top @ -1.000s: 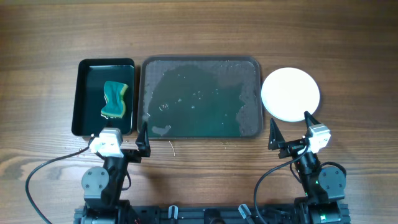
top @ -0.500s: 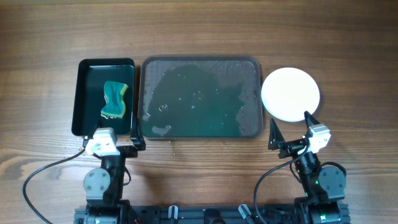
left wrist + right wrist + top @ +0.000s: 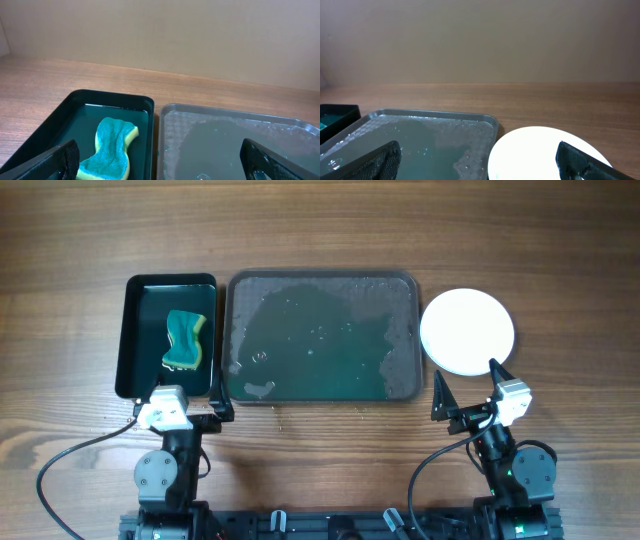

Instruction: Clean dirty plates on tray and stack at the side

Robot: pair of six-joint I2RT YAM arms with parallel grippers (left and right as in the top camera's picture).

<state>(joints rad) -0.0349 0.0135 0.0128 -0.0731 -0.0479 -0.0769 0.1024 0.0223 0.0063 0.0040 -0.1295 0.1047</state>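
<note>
A large dark grey flat rectangular tray (image 3: 322, 276) lay in the middle of the brown wooden surface (image 3: 320, 220), its floor wet with a thin teal-green film that broke into bubbles and clearer patches along the left and right edges. Just beside its right rim, on the bare wood and apart from it, sat a white round shallow plate (image 3: 467, 331) with a clean face. From above only this one disc showed, so I could not tell whether other plates lay beneath it.

Left of the tray, close alongside it, stood a smaller, deeper glossy black rectangular tub (image 3: 125, 330) holding dark greenish water. In the water lay a wavy teal sponge with a yellow underside (image 3: 184, 340), roughly at the tub's centre.

The left hand (image 3: 188, 398) hung at the near edge of the tub, with only its right finger at the gap between tub and tray. Its wrist view showed the two dark fingers spread wide at the bottom corners of the picture, with nothing between them but the sponge (image 3: 112, 147) and the tray rim (image 3: 225, 109) farther off.

The right hand (image 3: 467, 380) sat at the near edge of the plate, fingers likewise spread wide and gripping nothing. Its wrist camera looked across the plate (image 3: 545, 150) on the right and the wet tray (image 3: 435, 114) on the left.
</note>
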